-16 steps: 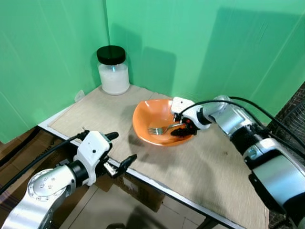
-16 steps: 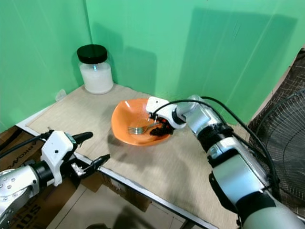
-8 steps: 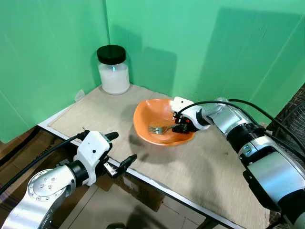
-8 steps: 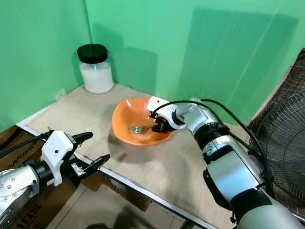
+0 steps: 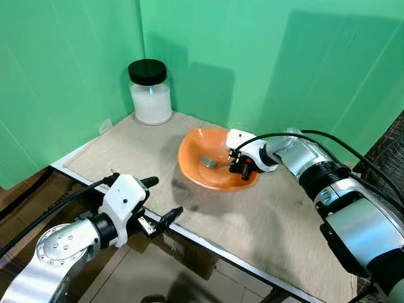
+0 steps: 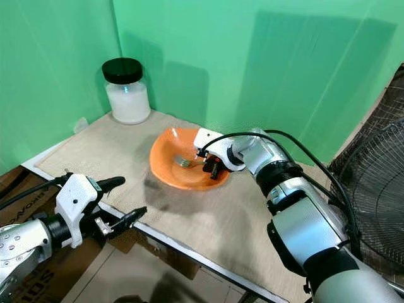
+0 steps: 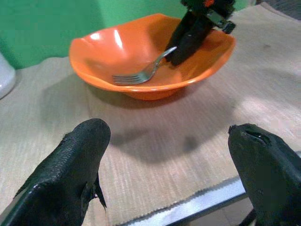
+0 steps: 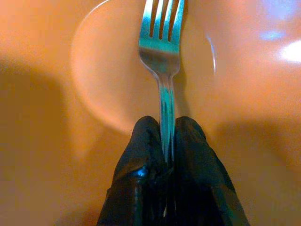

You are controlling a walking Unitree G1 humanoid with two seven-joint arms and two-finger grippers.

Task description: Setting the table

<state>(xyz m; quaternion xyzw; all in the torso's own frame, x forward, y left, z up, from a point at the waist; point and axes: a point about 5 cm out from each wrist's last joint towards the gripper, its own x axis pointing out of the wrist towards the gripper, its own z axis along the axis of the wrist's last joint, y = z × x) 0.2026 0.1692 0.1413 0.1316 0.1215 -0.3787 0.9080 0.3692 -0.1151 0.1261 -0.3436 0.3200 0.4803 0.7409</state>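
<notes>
The right gripper pinches the fork by its handle, tines over the orange bowl on the table. Best lift it gently out of the bowl next. The left gripper hovers spread wide at the table's near edge.

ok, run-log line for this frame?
right gripper: shut on fork | fork: in orange bowl | left gripper: open, table edge

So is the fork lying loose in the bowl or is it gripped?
Gripped. The right gripper is shut on the fork handle, tines pointing over the orange bowl.
</notes>
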